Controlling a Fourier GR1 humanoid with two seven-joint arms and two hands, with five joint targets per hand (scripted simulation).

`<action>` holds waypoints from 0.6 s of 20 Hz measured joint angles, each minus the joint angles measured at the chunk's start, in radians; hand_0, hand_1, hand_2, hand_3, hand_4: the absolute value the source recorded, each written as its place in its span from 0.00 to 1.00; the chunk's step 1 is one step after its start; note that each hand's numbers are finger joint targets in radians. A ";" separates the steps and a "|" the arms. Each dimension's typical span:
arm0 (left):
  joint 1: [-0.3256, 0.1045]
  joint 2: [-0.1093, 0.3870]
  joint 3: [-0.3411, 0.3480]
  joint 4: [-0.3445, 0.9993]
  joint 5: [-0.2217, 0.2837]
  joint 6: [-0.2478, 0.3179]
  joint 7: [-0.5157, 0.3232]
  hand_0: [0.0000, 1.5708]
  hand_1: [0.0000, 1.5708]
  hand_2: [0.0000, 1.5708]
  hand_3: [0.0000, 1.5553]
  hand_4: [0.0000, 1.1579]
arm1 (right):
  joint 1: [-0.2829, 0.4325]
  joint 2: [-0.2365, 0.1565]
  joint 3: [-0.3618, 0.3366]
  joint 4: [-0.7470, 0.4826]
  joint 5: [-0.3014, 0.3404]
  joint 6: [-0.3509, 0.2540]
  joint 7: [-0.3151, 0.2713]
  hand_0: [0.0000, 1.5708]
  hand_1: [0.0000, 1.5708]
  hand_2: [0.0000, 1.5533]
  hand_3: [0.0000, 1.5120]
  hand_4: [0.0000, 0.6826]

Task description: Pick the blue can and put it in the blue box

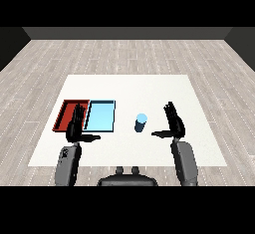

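Matt surfaces over pale wood planking

Smooth matt white rectangular table (149, 86) on grey wood-plank floor (124, 54) — beside the table's smooth light blue tray (101, 116), black hands look matt.

A bare test room rather than a home or shop — a white table (128, 86) at the frame's centre stands on a grey plank floor (124, 54), with dark walls (124, 33) across the top and no furnishings.

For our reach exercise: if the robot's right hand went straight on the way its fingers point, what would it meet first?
Probably nothing: the right hand points up-picture over bare table; the blue can stands beside it, toward its thumb.
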 measured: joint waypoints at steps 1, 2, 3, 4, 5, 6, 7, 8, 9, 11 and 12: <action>0.001 0.002 0.006 0.007 0.007 -0.008 -0.012 0.00 0.00 0.00 0.00 0.00 | -0.014 0.000 -0.004 0.008 -0.003 -0.001 0.001 0.00 0.00 0.00 0.00 0.00; 0.008 0.000 0.005 -0.004 0.011 -0.012 -0.013 0.00 0.00 0.00 0.00 0.00 | -0.014 -0.003 -0.007 0.013 -0.006 0.005 -0.003 0.00 0.00 0.00 0.00 0.00; 0.013 0.011 0.016 -0.008 0.025 -0.028 -0.013 0.00 0.00 0.00 0.00 0.00 | -0.017 -0.002 -0.005 0.013 -0.007 0.005 0.001 0.00 0.00 0.00 0.00 0.00; 0.011 0.011 0.019 0.003 0.024 -0.030 -0.023 0.00 0.00 0.00 0.00 0.00 | -0.014 -0.002 -0.004 0.009 -0.010 0.010 0.002 0.00 0.00 0.00 0.00 0.00; 0.004 0.007 0.017 0.013 0.019 -0.025 -0.029 0.00 0.00 0.00 0.00 0.00 | -0.002 0.005 0.002 0.005 -0.011 0.011 -0.004 0.00 0.00 0.00 0.00 0.00; 0.009 0.002 0.012 0.009 0.016 -0.023 -0.032 0.00 0.00 0.00 0.00 0.00 | -0.006 0.004 -0.004 0.031 -0.015 0.021 -0.025 0.00 0.00 0.00 0.00 0.00; 0.000 0.001 0.012 0.011 0.008 -0.016 -0.032 0.00 0.00 0.00 0.00 0.00 | -0.008 0.001 -0.008 0.033 -0.021 0.025 -0.024 0.00 0.00 0.00 0.00 0.00; 0.001 0.005 0.022 0.016 0.012 -0.017 -0.041 0.00 0.00 0.00 0.00 0.00 | -0.010 0.001 -0.005 0.033 -0.019 0.026 -0.020 0.00 0.00 0.00 0.00 0.00; 0.002 0.003 0.020 0.007 0.008 -0.012 -0.039 0.00 0.00 0.00 0.00 0.00 | -0.012 0.003 -0.004 0.045 -0.021 0.032 -0.030 0.00 0.00 0.00 0.00 0.00; 0.006 -0.012 0.005 -0.005 -0.001 0.000 -0.034 0.00 0.00 0.00 0.00 0.00 | -0.006 0.020 0.013 0.028 -0.021 0.023 -0.017 0.00 0.00 0.00 0.00 0.00; 0.006 -0.006 0.010 -0.013 0.007 -0.006 -0.025 0.00 0.00 0.00 0.00 0.00 | -0.022 0.029 0.019 0.029 -0.021 0.011 -0.002 0.00 0.00 0.00 0.00 0.00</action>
